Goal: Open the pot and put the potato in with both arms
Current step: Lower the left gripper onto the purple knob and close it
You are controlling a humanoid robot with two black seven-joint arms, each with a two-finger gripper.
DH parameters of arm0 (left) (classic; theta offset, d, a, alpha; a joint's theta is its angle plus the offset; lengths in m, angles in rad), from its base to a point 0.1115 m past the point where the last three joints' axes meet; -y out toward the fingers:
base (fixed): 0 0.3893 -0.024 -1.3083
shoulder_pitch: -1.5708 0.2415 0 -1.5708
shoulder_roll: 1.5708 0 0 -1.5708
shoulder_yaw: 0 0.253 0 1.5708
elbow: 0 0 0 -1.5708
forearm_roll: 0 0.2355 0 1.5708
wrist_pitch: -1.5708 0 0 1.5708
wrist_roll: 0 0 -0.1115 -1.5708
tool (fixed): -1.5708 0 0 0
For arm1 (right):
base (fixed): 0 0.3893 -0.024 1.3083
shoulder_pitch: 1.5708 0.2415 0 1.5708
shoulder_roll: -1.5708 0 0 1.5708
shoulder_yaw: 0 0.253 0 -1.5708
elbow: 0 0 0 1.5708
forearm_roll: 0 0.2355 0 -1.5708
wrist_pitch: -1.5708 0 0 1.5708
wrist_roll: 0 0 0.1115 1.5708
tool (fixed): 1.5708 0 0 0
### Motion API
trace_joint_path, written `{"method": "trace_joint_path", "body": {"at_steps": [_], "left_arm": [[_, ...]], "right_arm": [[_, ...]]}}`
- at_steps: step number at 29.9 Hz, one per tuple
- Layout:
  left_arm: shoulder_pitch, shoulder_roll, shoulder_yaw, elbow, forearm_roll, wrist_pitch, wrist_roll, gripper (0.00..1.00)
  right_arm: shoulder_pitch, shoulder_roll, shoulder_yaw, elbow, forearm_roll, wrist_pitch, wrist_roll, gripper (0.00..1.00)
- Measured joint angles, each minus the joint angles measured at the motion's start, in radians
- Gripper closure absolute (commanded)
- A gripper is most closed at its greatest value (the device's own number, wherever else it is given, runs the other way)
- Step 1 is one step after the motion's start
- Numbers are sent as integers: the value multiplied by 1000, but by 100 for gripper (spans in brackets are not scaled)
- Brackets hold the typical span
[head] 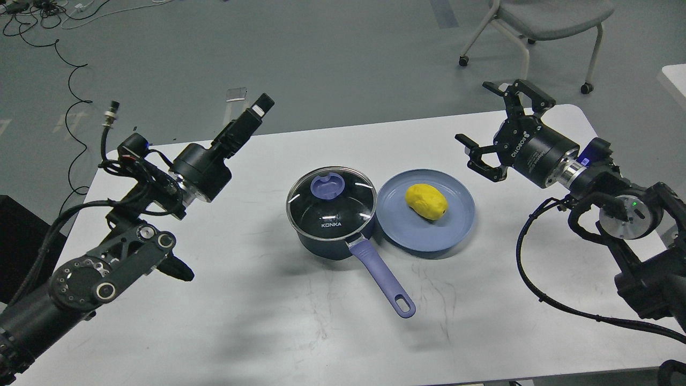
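The dark navy pot (327,238) stands mid-table with its KONKA glass lid (351,206) on, purple knob (328,186) on top, and its periwinkle handle (381,280) pointing toward me and right. The yellow potato (426,201) lies on a light-blue plate (399,230) touching the pot's right side. My left gripper (252,115) hovers left of and behind the pot, seen edge-on as one dark bar. My right gripper (482,115) is open and empty, above the table behind and right of the plate.
A grey wheeled chair (541,21) stands on the floor behind the table's right end. Cables (69,69) trail on the floor at back left. A black box (21,241) sits by the table's left edge. Another white table's corner (676,80) shows at far right.
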Motion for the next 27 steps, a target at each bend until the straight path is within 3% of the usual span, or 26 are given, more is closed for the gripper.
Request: {"method": "trace_joint_path", "body": {"at_steps": [6, 13, 22, 27], "left_arm": [[-45, -21, 55, 19, 241, 30, -1, 2], [-179, -22, 220, 88, 400, 33, -1, 2], [-221, -110, 293, 252, 430, 37, 0, 2], [-218, -127, 310, 273, 430, 41, 0, 2]], "right_arm": [[-1, -9, 2, -3, 0, -2, 1, 0], [-7, -9, 2, -3, 0, -4, 1, 0], [-7, -8, 8, -3, 0, -4, 1, 0], [-7, -8, 10, -9, 0, -4, 1, 0]]}}
